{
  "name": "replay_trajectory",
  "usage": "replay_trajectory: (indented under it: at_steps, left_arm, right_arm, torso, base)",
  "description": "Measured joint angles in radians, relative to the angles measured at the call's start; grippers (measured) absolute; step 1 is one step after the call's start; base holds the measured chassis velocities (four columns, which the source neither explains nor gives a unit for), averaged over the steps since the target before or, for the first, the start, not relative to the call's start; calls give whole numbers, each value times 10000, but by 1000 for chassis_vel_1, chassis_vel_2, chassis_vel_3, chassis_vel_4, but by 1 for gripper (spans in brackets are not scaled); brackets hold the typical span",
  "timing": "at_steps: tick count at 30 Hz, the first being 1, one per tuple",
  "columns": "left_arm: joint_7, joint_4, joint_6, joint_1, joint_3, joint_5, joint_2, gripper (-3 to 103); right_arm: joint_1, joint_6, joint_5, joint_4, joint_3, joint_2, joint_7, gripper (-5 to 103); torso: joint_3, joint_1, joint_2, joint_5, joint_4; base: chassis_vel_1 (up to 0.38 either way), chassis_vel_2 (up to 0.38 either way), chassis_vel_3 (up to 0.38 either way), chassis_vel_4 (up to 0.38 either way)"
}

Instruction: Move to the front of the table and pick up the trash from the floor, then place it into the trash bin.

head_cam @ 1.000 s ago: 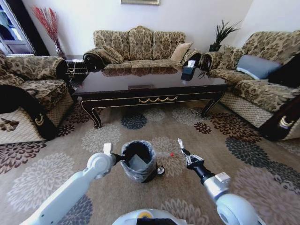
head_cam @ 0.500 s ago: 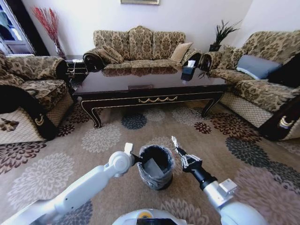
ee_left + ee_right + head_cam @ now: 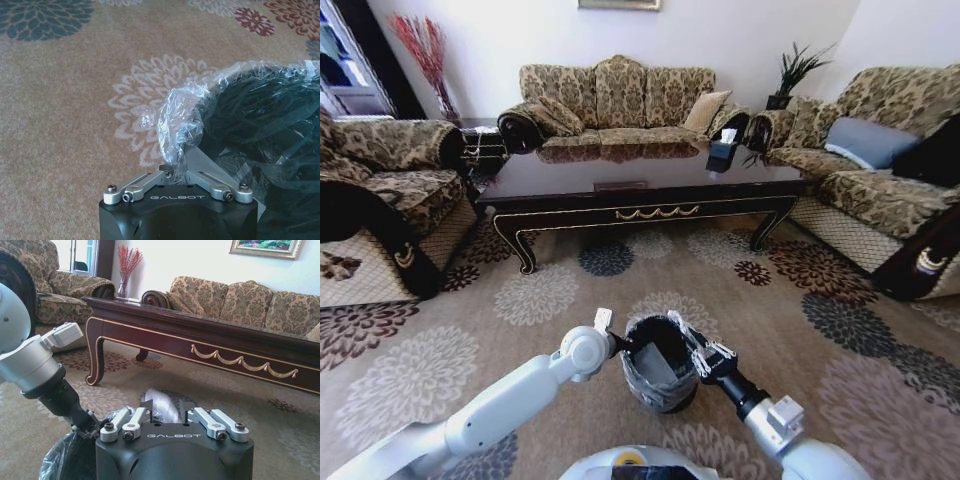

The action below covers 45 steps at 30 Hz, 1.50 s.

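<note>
Both our grippers were at the trash bin (image 3: 658, 362) on the floor (image 3: 840, 330), in front of the table (image 3: 638, 185).

Our left gripper (image 3: 175, 169) was pinched shut on the trash bin's rim, clamping the crinkled grey liner (image 3: 175, 120) at the side facing our left. Our right gripper (image 3: 172, 414) sat over the bin's opposite rim, holding a crumpled clear wrapper (image 3: 161, 404) between its fingers, which were only narrowly parted around it. In the head view we saw a flat pale paper piece (image 3: 655, 368) lying inside the bin. The bin stood on the flowered carpet, well apart from the table's front rail.
</note>
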Motion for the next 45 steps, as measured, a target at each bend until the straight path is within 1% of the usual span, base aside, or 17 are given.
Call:
replay_trajectory:
  at_steps: [3,4,6,7,10,13,15,16,19,21,22,23,25,28,30,34,45]
  left_arm:
    - [4,-22,0,40,-25,0,23,0]
    - [4,-22,0,40,-25,0,23,0]
    - [5,-32,0,80,-79,9,65,0]
    - [7,-41,0,93,-98,11,81,0]
    - [23,-79,0,176,-235,10,139,0]
    - [42,-128,0,322,-422,11,234,0]
    - [56,-194,0,618,-729,35,391,0]
    - [56,-194,0,618,-729,35,391,0]
    - [92,-314,1,943,-1145,39,582,0]
    - [139,-374,1,1130,-1436,63,655,0]
    - [242,-441,1,1658,-2231,161,711,0]
    - [485,-459,-2,2488,-3218,672,878,0]
    - [530,-463,-1,2649,-3397,798,939,0]
    - [873,-659,3,3377,-4289,999,1465,0]
    - [906,-685,3,3463,-4423,1005,1541,0]
    - [1113,-772,0,4117,-5216,1056,2077,0]
    - [1495,-620,3,5223,-6649,1156,2240,0]
  right_arm:
    - [-9,0,1,-12,-43,4,-3,45]
    - [-9,0,1,-12,-43,4,-3,45]
    - [-10,-14,-7,-14,-110,53,-2,56]
    - [-10,-21,-23,-15,-134,71,1,56]
    - [-10,-30,-35,-17,-161,122,17,73]
    - [31,-44,14,-17,-154,158,49,78]
    - [113,-90,203,-15,-90,179,113,89]
    - [113,-90,203,-15,-90,179,113,89]
    - [233,-152,426,-33,-26,172,190,97]
    - [310,-173,531,-93,14,171,212,99]
    - [574,-188,745,-327,154,217,243,100]
    - [953,-201,1378,-841,425,237,418,100]
    - [998,-205,1499,-932,473,232,445,100]
    - [1373,-210,2099,-1589,753,226,583,100]
    - [1458,-209,2167,-1681,759,242,606,100]
    - [2065,-226,2517,-2511,695,395,710,100]
    - [2867,-90,2363,-4246,154,774,828,100]
  torso:
    - [0,0,0,-2,0]
    - [0,0,0,-2,0]
    - [0,0,0,0,0]
    - [0,0,0,-1,0]
    - [0,0,0,-2,-2]
    - [0,0,0,-1,-2]
    - [0,0,0,-2,-2]
    - [0,0,0,-2,-2]
    - [0,0,0,-2,0]
    - [0,0,0,-2,-2]
    - [0,0,0,-4,-3]
    - [0,0,0,-3,1]
    - [0,0,0,-3,2]
    - [0,0,0,-3,1]
    - [0,0,0,-3,-1]
    - [1,0,0,-1,0]
    - [0,0,0,-3,0]
  base:
    - [0,0,0,0]
    - [0,0,0,0]
    - [0,0,0,0]
    - [0,0,0,0]
    - [0,0,0,0]
    - [0,0,0,0]
    - [0,0,0,0]
    - [0,0,0,0]
    - [0,0,0,0]
    - [0,0,0,0]
    - [0,0,0,0]
    - [0,0,0,0]
    - [0,0,0,0]
    - [0,0,0,0]
    - [0,0,0,0]
    - [0,0,0,0]
    - [0,0,0,0]
